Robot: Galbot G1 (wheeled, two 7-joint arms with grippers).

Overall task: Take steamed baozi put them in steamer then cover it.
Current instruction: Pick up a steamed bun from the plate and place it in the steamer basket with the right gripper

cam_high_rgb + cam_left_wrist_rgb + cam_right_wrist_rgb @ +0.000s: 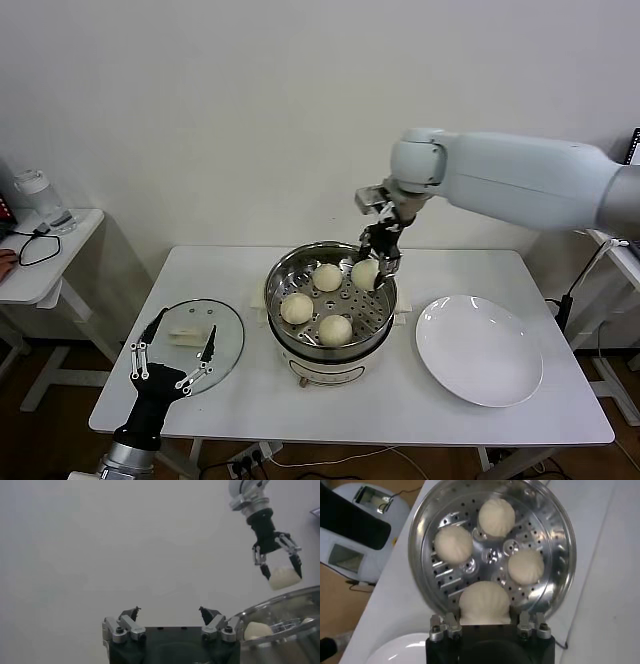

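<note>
A: Status?

B: Right hand (378,262) is clamped on the fourth baozi (366,273), hanging just above the far-right part of the steamer (285,270) tray. The other three baozi (297,307) sit directly below and ahead of it on the perforated tray (490,557).

A: So which step is this?

B: Last bun going in, by my read. The white plate (480,350) off to the hand's outer side has nothing on it.

A: Next move?

B: Lower into the free spot by the rim, let go, lift straight up. The neighbouring buns are close, so the fingers need a clean exit or they'll nudge one.

A: And the cover?

B: Glass lid (222,338) lies flat on the bench (400,400), just beyond the left hand (172,360), which is spread wide and holding nothing. It looks placed to take the cream handle (190,335) once the right arm clears the steamer.

A: Any labels or brand?

B: None readable on the steamer, lid or plate.
</note>
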